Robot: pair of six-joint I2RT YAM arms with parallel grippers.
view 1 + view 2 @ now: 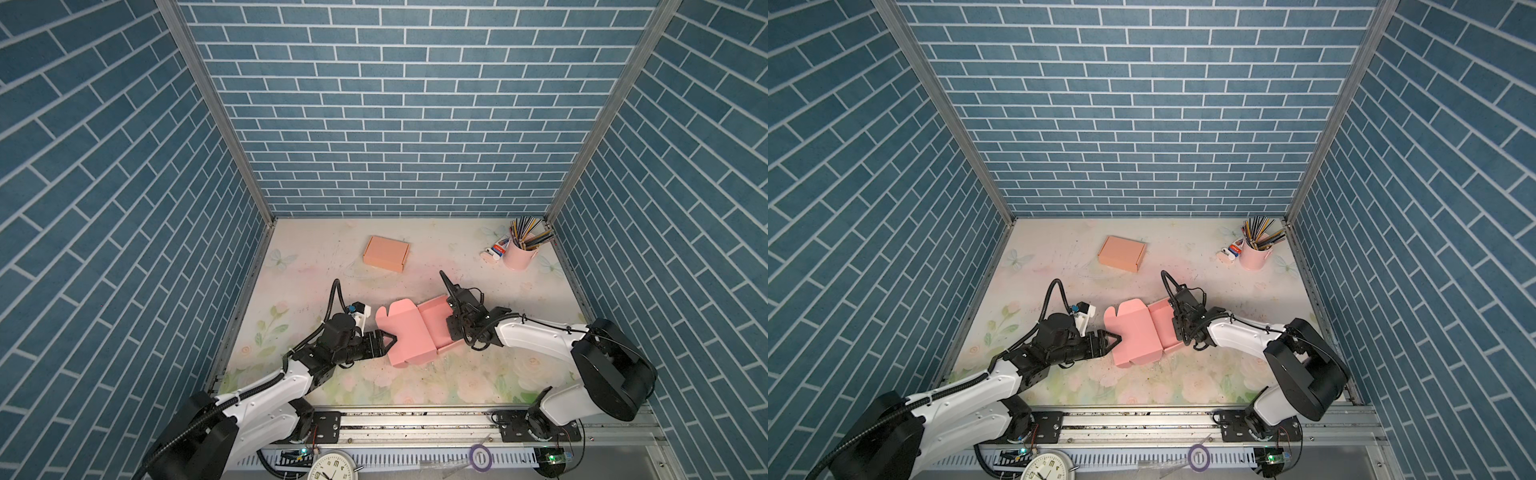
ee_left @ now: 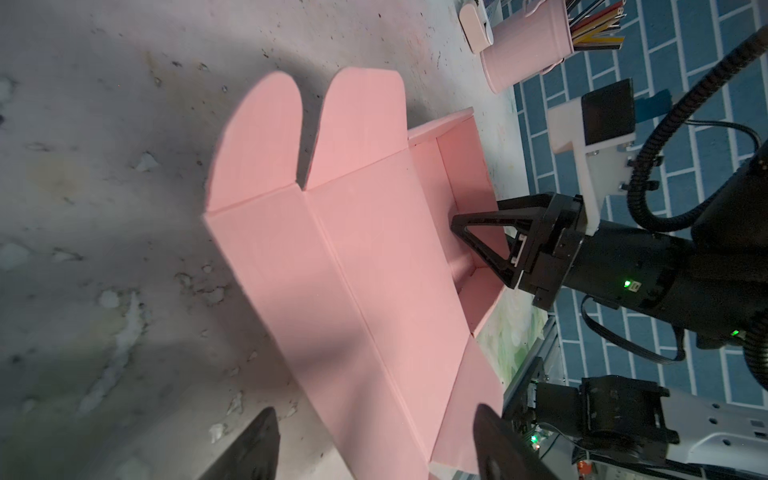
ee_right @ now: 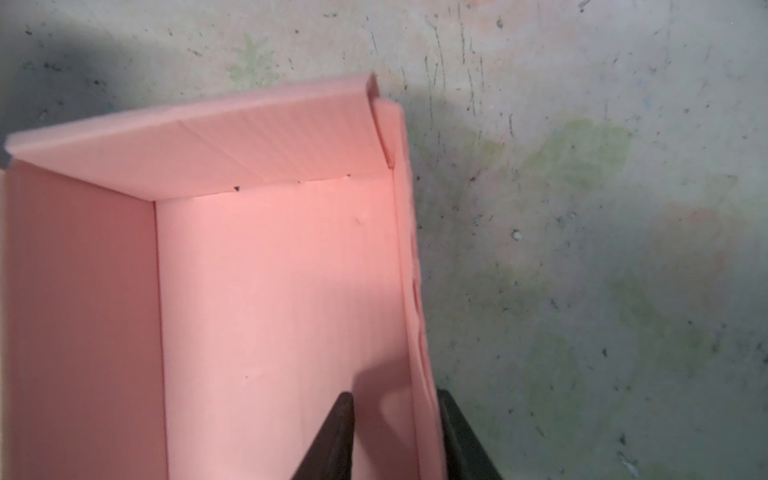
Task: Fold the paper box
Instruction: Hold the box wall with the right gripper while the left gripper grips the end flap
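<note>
robot lab booth (brick-print walls (image 1: 374,124), mounting rail (image 1: 415,420)).

Pink paper box (image 1: 409,336); floral table (image 1: 457,374); blue brick walls (image 1: 395,124); peach box (image 1: 386,253).

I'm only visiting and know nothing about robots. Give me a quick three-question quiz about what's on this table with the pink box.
1. True or false: the pink paper box is already folded shut.
2. What stands in the pink cup? A) pencils B) spoons C) flowers
3. Fill in: the ___ arm's fingers straddle one wall of the box, one inside and one outside.

Key: 1 false, its lid lies open; 2 A; 3 right.
</note>
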